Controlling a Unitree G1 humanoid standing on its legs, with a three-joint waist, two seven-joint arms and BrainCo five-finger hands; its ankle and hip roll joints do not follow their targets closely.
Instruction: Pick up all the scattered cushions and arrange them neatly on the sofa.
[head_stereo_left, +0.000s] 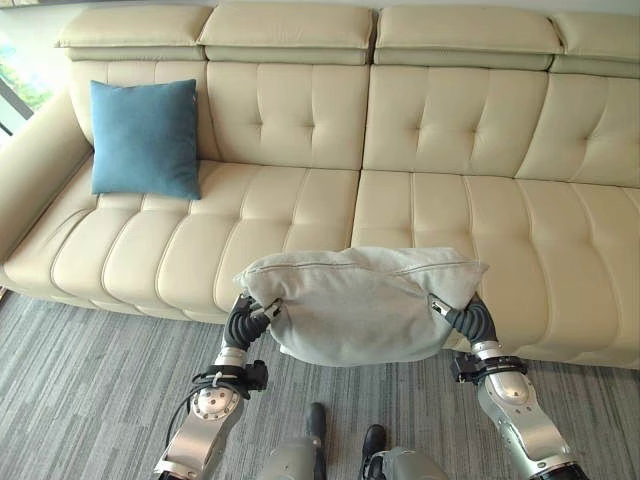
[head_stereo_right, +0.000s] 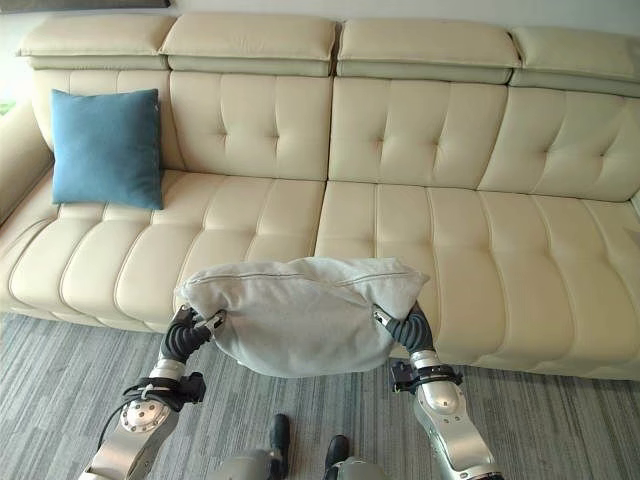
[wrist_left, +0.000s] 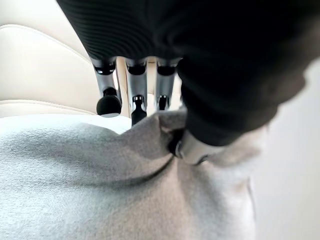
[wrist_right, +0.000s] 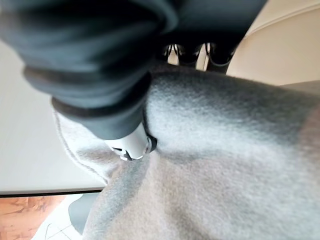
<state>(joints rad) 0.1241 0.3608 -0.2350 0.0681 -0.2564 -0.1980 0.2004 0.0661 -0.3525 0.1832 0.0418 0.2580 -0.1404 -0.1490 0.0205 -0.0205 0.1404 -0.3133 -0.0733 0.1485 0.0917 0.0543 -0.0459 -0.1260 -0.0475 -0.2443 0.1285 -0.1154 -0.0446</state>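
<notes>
I hold a light grey cushion (head_stereo_left: 360, 305) in the air between both hands, just in front of the beige sofa's (head_stereo_left: 450, 210) front edge, near its middle. My left hand (head_stereo_left: 243, 320) grips the cushion's left end; in the left wrist view its fingers (wrist_left: 136, 100) lie over the edge and its thumb (wrist_left: 192, 147) digs into the fabric. At the cushion's right end my right hand (head_stereo_left: 470, 320) does the same, its thumb (wrist_right: 131, 145) pressed into the cloth. A blue cushion (head_stereo_left: 145, 138) stands upright against the backrest at the sofa's left end.
The sofa spans the whole width, with a tufted backrest and raised headrests (head_stereo_left: 290, 30). Its armrest (head_stereo_left: 30, 175) is at the far left. Grey striped carpet (head_stereo_left: 90, 390) covers the floor in front.
</notes>
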